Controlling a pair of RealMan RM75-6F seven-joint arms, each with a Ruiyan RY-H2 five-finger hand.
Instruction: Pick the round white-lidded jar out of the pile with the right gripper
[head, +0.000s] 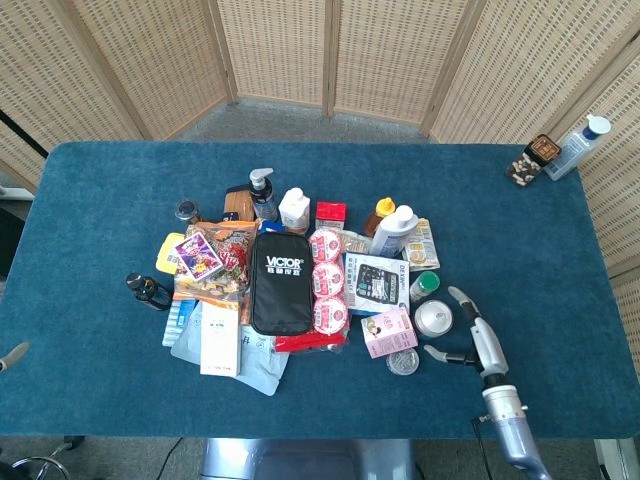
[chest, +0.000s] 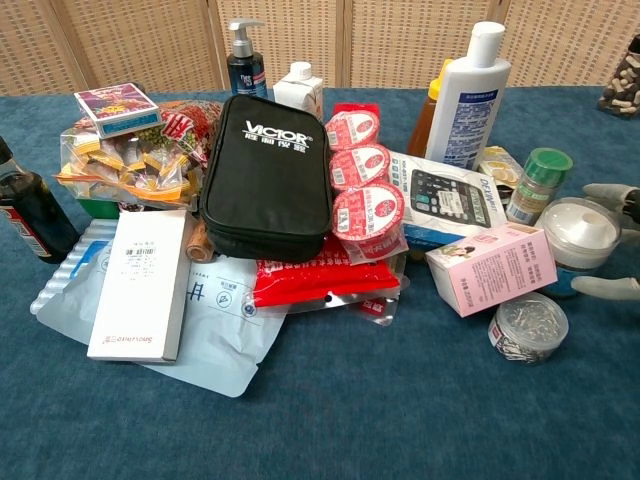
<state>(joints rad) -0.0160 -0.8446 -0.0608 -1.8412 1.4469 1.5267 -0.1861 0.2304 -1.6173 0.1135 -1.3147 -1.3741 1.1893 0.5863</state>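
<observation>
The round white-lidded jar (head: 433, 319) (chest: 579, 236) stands at the right edge of the pile, beside a pink box (head: 389, 332) (chest: 491, 266). My right hand (head: 468, 331) (chest: 609, 240) is just right of the jar, open, with one finger behind it and one in front; none touches it. A little of my left hand (head: 12, 355) shows at the head view's left edge, far from the pile; its fingers cannot be made out.
A clear round tin (head: 402, 361) (chest: 527, 326) lies in front of the jar and a green-capped bottle (head: 424, 286) (chest: 539, 184) behind it. The pile holds a black Victor case (head: 281, 281), white lotion bottle (chest: 466, 95) and several packets. Two items (head: 560, 150) stand at the far right corner.
</observation>
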